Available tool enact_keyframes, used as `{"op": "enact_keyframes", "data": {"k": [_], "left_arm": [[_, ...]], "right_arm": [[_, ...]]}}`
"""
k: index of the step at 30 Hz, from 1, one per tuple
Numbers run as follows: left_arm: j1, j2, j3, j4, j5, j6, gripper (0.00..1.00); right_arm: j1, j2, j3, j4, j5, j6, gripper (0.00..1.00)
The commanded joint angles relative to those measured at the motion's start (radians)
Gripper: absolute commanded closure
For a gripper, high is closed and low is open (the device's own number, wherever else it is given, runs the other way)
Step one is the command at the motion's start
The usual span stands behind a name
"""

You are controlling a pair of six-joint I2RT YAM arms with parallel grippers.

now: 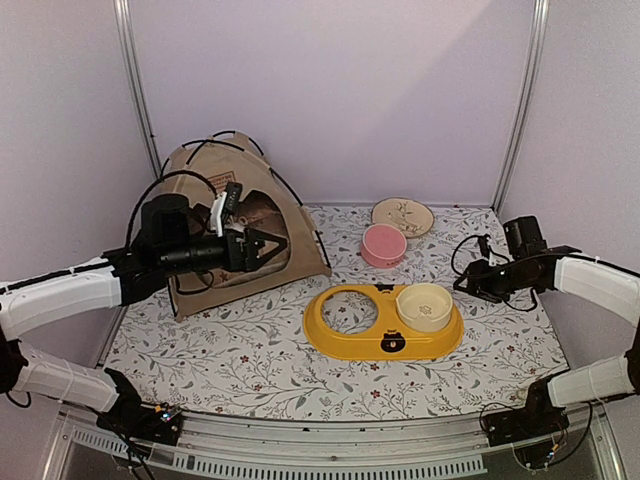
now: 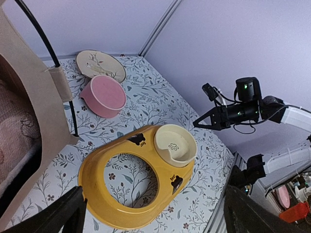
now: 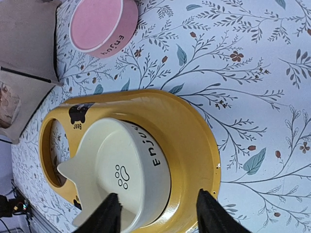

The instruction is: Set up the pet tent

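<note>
The tan pet tent point(image 1: 205, 165) stands upright at the back left, with thin black poles arching over it and its dark opening facing forward. My left gripper point(image 1: 272, 245) is open and empty, held just in front of the opening. In the left wrist view the tent's front edge point(image 2: 29, 92) and one black pole point(image 2: 72, 116) fill the left side, and my left gripper point(image 2: 155, 218) hangs open with the yellow feeder beyond it. My right gripper point(image 1: 465, 280) is open and empty at the right. In its own view the right gripper point(image 3: 160, 216) is above the cream bowl point(image 3: 112, 170).
A yellow double feeder point(image 1: 340, 335) lies mid-table with the cream bowl point(image 1: 424, 305) in its right hole and its left hole empty. A pink bowl point(image 1: 383, 244) and a beige plate point(image 1: 403, 215) sit at the back. A patterned pillow point(image 2: 12, 121) lies inside the tent.
</note>
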Motion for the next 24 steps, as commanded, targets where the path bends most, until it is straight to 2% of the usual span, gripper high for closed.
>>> {"op": "enact_keyframes", "data": {"k": [1,6,11,16,20,22,24], "left_arm": [[-0.027,0.038,0.025,0.018,0.001,0.009,0.01],[-0.063,0.107,0.013,0.01,-0.014,0.008,0.01],[-0.113,0.171,0.014,0.01,-0.046,0.011,0.01],[-0.148,0.254,0.037,0.01,-0.068,0.019,0.01],[-0.161,0.3,0.051,0.004,-0.076,0.02,0.01],[-0.165,0.313,0.054,0.003,-0.077,0.023,0.01],[-0.168,0.322,0.054,0.001,-0.084,0.025,0.0]], "right_arm": [[0.095,0.034,0.029,-0.031,0.104,0.011,0.56],[0.193,0.073,0.01,-0.009,0.162,0.059,0.66],[0.223,0.086,-0.045,0.03,0.194,0.092,0.7],[0.244,0.116,-0.066,0.044,0.229,0.109,0.79],[0.251,0.131,-0.077,0.04,0.256,0.112,0.93],[0.254,0.124,-0.079,0.035,0.259,0.113,0.89],[0.255,0.101,-0.07,0.024,0.262,0.114,0.77]]}}
